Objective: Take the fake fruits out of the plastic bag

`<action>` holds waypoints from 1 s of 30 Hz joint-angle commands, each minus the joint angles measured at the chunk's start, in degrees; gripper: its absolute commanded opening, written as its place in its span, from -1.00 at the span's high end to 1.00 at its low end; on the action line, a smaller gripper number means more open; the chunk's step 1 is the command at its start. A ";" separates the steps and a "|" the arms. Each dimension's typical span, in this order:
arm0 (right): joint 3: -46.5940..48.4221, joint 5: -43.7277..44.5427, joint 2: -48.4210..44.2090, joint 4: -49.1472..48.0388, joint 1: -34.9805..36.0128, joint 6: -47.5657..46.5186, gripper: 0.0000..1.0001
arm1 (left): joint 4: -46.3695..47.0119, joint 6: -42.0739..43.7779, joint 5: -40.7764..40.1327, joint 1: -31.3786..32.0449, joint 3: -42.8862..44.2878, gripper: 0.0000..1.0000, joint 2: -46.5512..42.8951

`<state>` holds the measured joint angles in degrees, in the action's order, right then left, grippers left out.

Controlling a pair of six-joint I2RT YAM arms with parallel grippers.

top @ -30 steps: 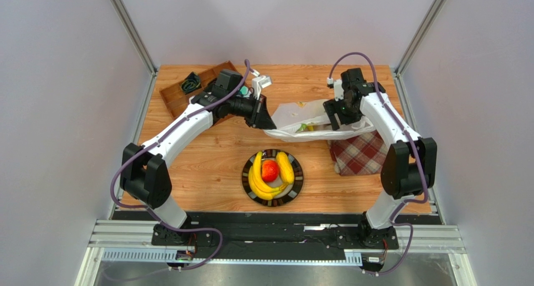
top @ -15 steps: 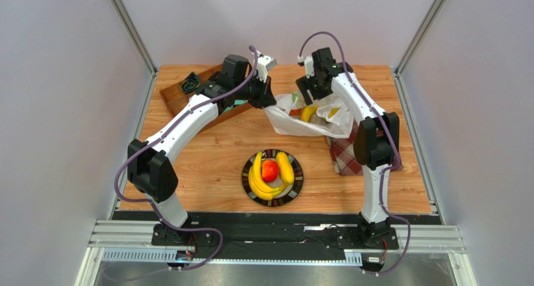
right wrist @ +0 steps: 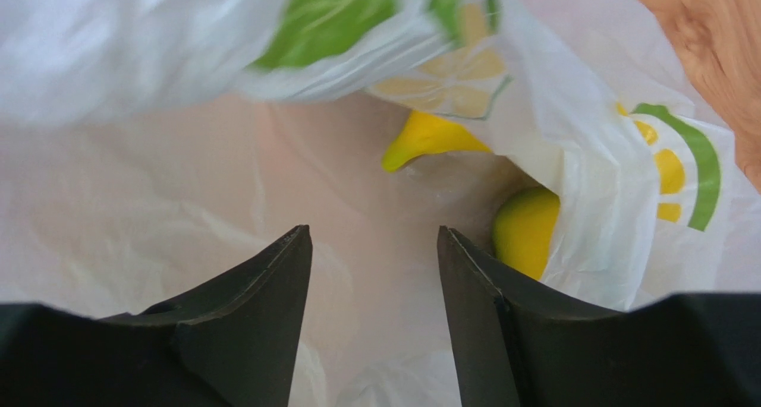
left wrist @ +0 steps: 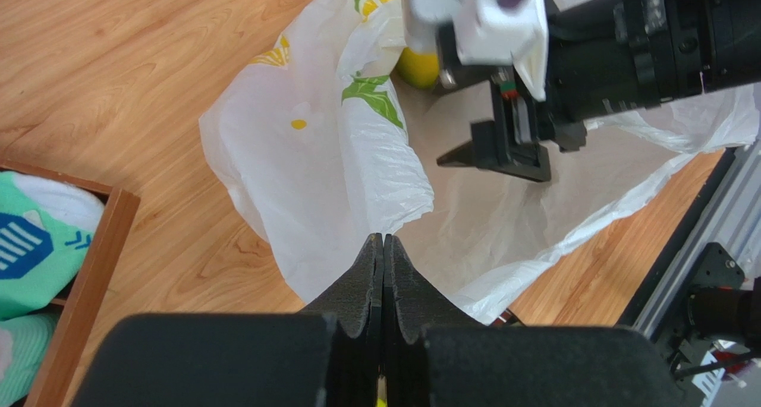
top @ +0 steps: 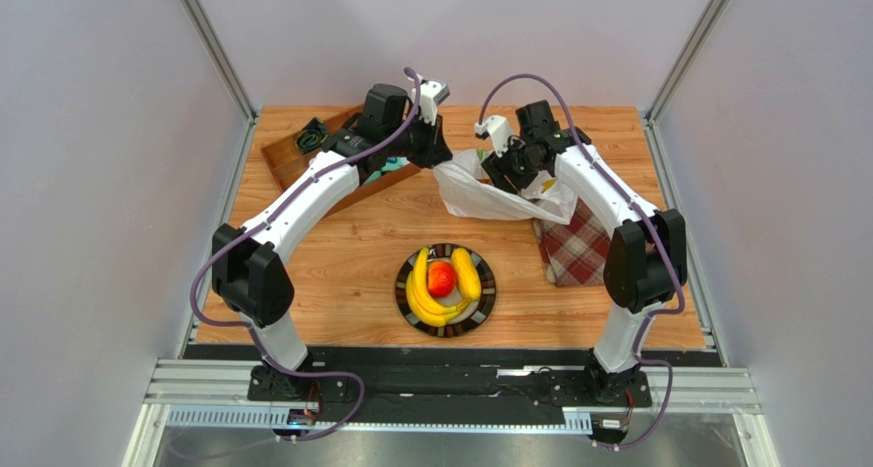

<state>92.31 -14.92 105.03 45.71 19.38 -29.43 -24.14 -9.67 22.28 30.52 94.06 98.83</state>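
Upper centre of the overhead view, you have the plastic bag (top: pixel 482 196) lying on the table (top: pixel 338 252), its left corner drawn up to the left gripper (top: pixel 439 158). That gripper's jaws are pressed fully together, pinching the bag's thin film. The markings you can make out on the bag are printed green leaves and yellow fruit shapes on crinkly white translucent plastic; I can't read any lettering.

Your right gripper (right wrist: pixel 375 233) is inside the bag's mouth, jaws parted and holding nothing. Ahead of it, in the upper right of its wrist view, lie a glossy yellow banana tip (right wrist: pixel 429 135) and a yellow-green round fruit (right wrist: pixel 525 233), half covered by a fold.

Lower centre of the overhead frame, a dark plate (top: pixel 486 301) carries two bananas (top: pixel 420 288), another yellow fruit and a red fruit (top: pixel 442 279).
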 commanded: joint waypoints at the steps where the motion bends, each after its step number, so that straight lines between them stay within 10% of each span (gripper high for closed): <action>1: -2.23 -7.93 -6.42 3.75 -0.04 -16.25 -0.08 | 2.17 -0.96 2.32 0.06 0.60 1.00 -0.12; 7: 3.40 -3.19 1.57 10.89 0.31 -28.12 0.06 | 1.64 -1.14 2.42 0.06 -2.29 1.00 -3.02; 14: 3.13 -1.96 6.49 5.88 0.66 -46.84 -0.41 | 1.47 1.06 3.38 0.06 -8.54 1.00 -7.15; 30: 6.09 -1.17 13.43 -4.69 1.63 -66.46 -0.71 | 1.38 4.40 3.99 -0.29 -6.52 0.97 -6.10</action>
<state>91.44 -16.56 115.09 42.94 21.10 -90.96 -23.75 -6.94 24.80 30.52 85.08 94.28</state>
